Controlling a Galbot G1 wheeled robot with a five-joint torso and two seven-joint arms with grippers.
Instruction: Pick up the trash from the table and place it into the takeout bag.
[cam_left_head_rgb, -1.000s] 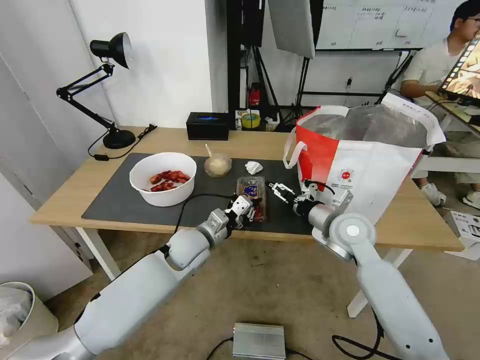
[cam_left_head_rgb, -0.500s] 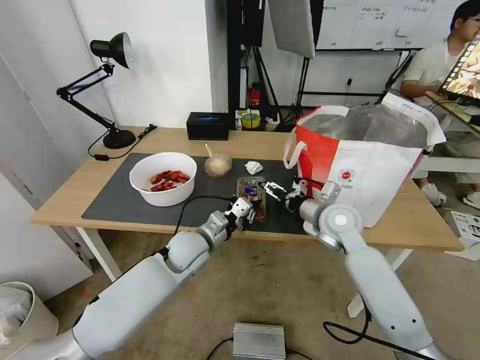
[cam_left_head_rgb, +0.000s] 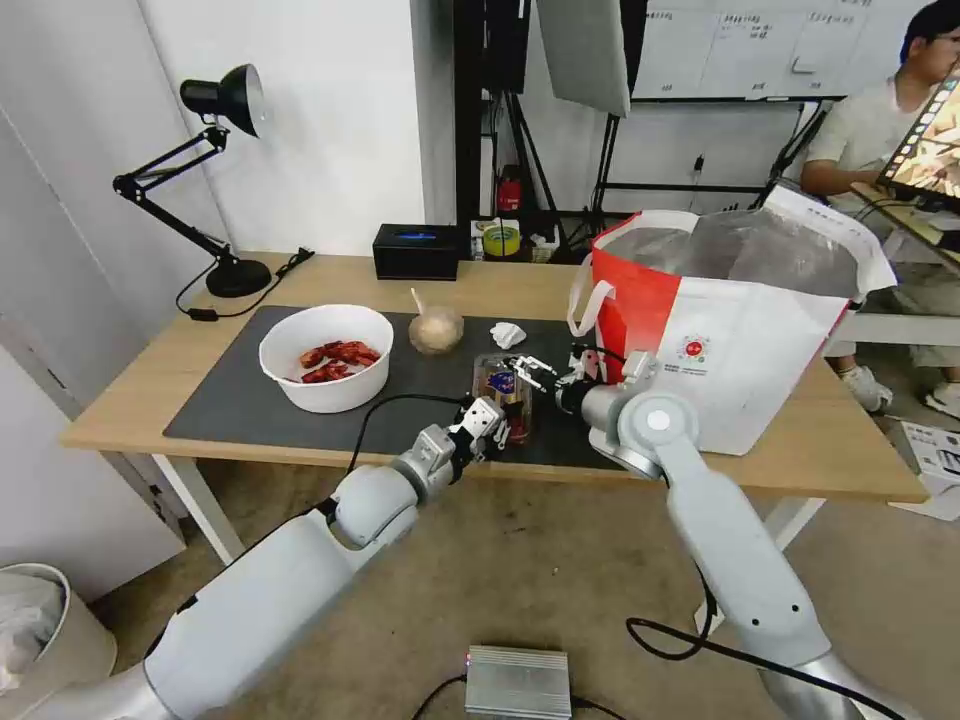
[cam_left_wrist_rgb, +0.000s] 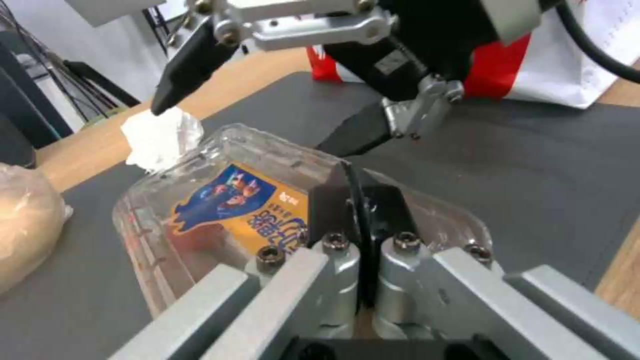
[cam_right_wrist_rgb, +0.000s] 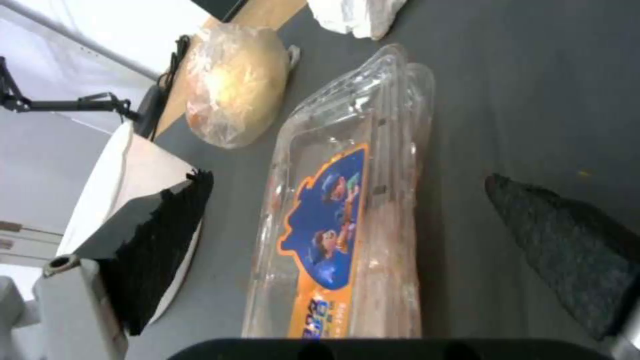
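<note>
From my head camera: the long light-wood counter (cam_left_head_rgb: 500, 285) carries a dark grey mat (cam_left_head_rgb: 250, 400). On the mat sit the white round bowl of red crayfish shells (cam_left_head_rgb: 326, 357), the small round beige sauce cup (cam_left_head_rgb: 436, 330), the crumpled white tissue (cam_left_head_rgb: 507, 335) and the clear hinged plastic tray with a blue-and-orange label (cam_left_head_rgb: 502, 385). My left jaws (cam_left_head_rgb: 492, 425) are at the tray's near end; my right jaws (cam_left_head_rgb: 530, 372) sit at its right side, spread. Just right of them stands the large boxy white-and-red takeout bag with silver foil lining (cam_left_head_rgb: 735, 320), mouth open, on the counter. A black desk lamp (cam_left_head_rgb: 215, 180) and a black rectangular box (cam_left_head_rgb: 415, 251) stand at the back.

Left wrist camera now: my left jaws (cam_left_wrist_rgb: 360, 225) are clenched on the tray's (cam_left_wrist_rgb: 220, 200) near edge, black pads pressed together over the plastic. Beyond, my right jaws (cam_left_wrist_rgb: 260, 120) hang wide over the far end, one finger near the tissue (cam_left_wrist_rgb: 162, 136), the other at the tray's rim. The sauce cup (cam_left_wrist_rgb: 27, 220) sits at the side.

Right wrist camera: the tray (cam_right_wrist_rgb: 340, 220) lies between my released right fingers (cam_right_wrist_rgb: 160, 240), neither touching it. The sauce cup (cam_right_wrist_rgb: 233, 85) and tissue (cam_right_wrist_rgb: 357, 15) lie beyond.
</note>
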